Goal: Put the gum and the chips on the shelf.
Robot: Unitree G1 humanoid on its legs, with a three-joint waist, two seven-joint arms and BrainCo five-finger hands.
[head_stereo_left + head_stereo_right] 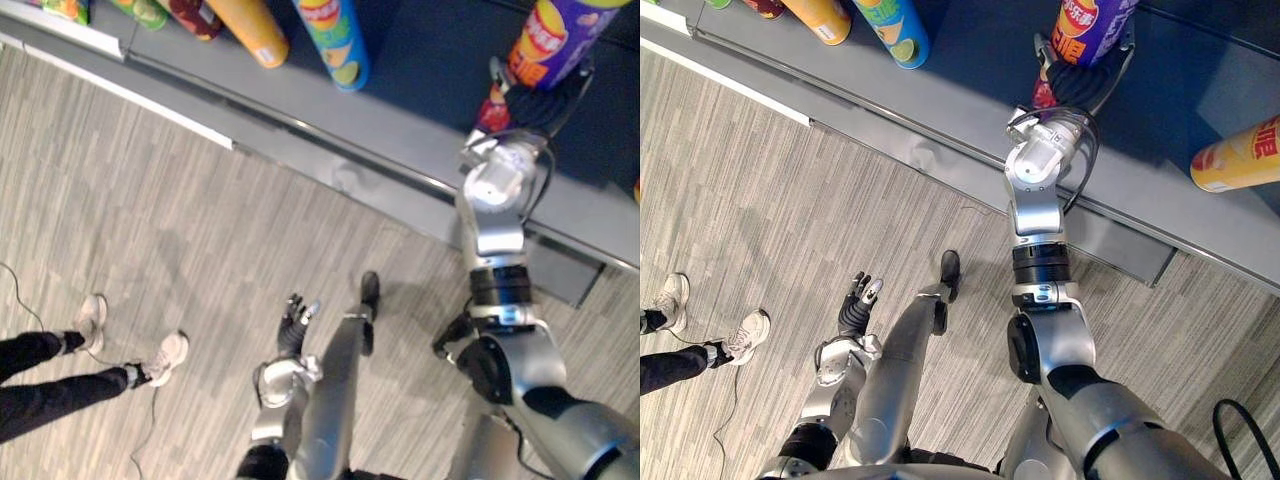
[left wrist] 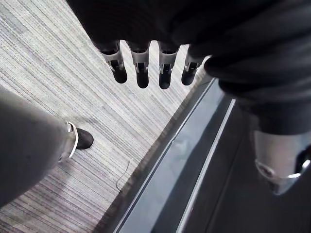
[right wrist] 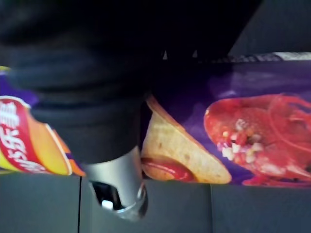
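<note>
Chips can (image 1: 1088, 25), the purple one, is at 1 o'clock in the right eye view, on or just over the dark shelf (image 1: 970, 60). The right hand (image 1: 1080, 88) is close against its side and still grasps the can. The red just beside this hand is the printed lower part of the can. The left hand (image 1: 857, 303) hangs at 7 o'clock over the floor, relaxed and holding nothing. The danger, I think, is the release: if the can's base is not flat on the shelf it may tip, and a round can rolls easily toward the front edge. Pulling the arm back carelessly could also drag the can. The blue can (image 1: 895, 30) at 11 o'clock is well apart.
</note>
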